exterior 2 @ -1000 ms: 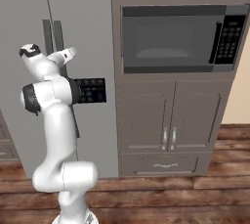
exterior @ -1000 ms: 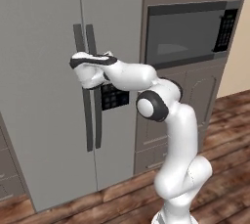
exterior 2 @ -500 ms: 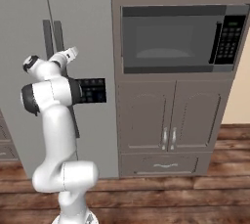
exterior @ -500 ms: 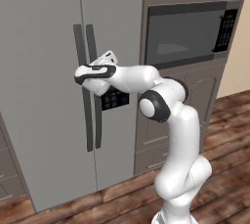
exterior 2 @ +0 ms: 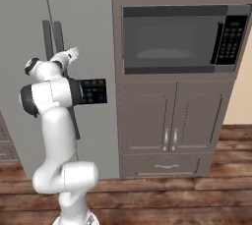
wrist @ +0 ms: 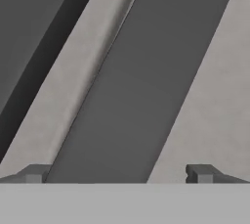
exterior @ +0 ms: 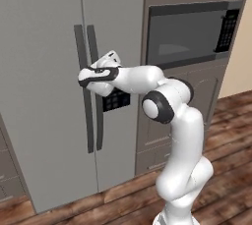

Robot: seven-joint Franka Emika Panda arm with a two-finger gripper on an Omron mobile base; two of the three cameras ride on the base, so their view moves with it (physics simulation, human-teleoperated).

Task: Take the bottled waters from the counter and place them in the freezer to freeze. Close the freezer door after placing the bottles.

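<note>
The freezer (exterior: 44, 71) stands tall and grey with both doors shut, its two long dark handles (exterior: 91, 91) running side by side down the middle seam. A black dispenser panel (exterior 2: 92, 91) sits on the right-hand door, partly covered by the arm in both base views. The white arm rises from the floor, bends at a dark elbow joint and reaches across to the doors, so that the pincer (exterior: 84, 77) sits right at the handles, about a third of the way down them. In the hand view the pincer (wrist: 119, 173) is released: its two small dark fingertips (wrist: 33, 173) stand wide apart at the bottom of the view, and a broad dark handle (wrist: 141, 81) runs slantwise up between them, filling most of the gap. The tips sit on either side of that bar, the left one up against its edge, so far as can be seen. A second dark handle (wrist: 44, 47) crosses the upper left corner of the hand view, with a strip of grey door face between the two. To the right of the freezer is a grey-brown cabinet wall with a built-in microwave (exterior 2: 179, 37), two cupboard doors (exterior 2: 170, 116) and a drawer (exterior 2: 165, 165) under it. The floor (exterior 2: 197, 199) is dark wood planks.
</note>
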